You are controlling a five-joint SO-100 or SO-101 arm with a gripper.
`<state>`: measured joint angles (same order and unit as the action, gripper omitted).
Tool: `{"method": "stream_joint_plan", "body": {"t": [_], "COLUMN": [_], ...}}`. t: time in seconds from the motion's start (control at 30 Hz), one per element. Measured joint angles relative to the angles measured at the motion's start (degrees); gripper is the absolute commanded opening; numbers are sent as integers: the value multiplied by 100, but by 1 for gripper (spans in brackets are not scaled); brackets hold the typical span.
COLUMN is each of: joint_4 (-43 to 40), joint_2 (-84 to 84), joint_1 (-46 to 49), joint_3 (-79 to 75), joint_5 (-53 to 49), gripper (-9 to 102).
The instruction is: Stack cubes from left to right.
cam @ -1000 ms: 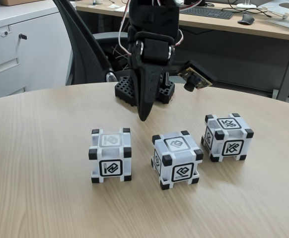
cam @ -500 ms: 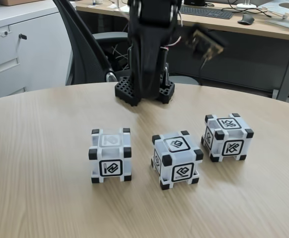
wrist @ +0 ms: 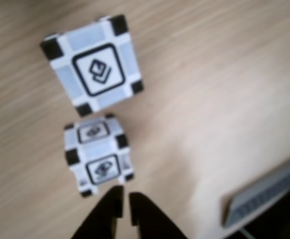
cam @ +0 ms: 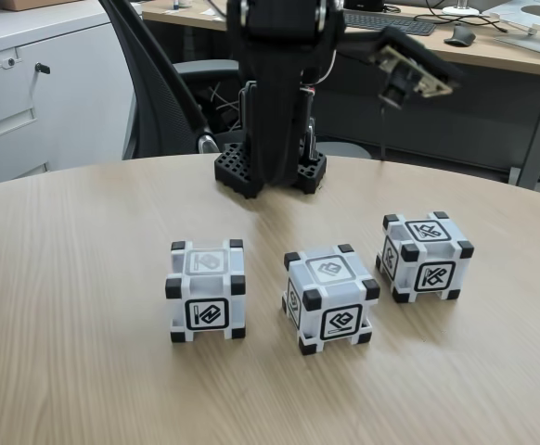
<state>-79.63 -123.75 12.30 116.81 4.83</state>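
Pale wood grain runs across the round table where all three cubes sit, none stacked. Taking the middle cube as my landmark in the fixed view: the left cube stands well apart to its left, squarely facing the camera, and the right cube sits near it to the right and a little farther back. The middle cube is turned only slightly, so a sliver of its left side shows. All three rest flat on the wood, none touching another.

My arm rises behind the middle cube, from a black base at the table's far edge, and my wrist camera juts out up and to the right of it.

In the wrist view my gripper enters from the bottom edge, its two dark fingers drawn nearly together with a thin gap and nothing between them. A cube lies just beyond my fingertips, clear of them, and another sits past it, close but not touching. That picture is blurred.
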Motion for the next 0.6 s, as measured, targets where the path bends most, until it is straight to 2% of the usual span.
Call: {"method": "stream_joint_plan", "body": {"t": [0.23,0.6], "joint_4": [0,-26], "joint_2": [1081,1160], "joint_1": [0,-97], "joint_3": [-202,-211], "joint_5": [185,457], "gripper": [0,0]}}
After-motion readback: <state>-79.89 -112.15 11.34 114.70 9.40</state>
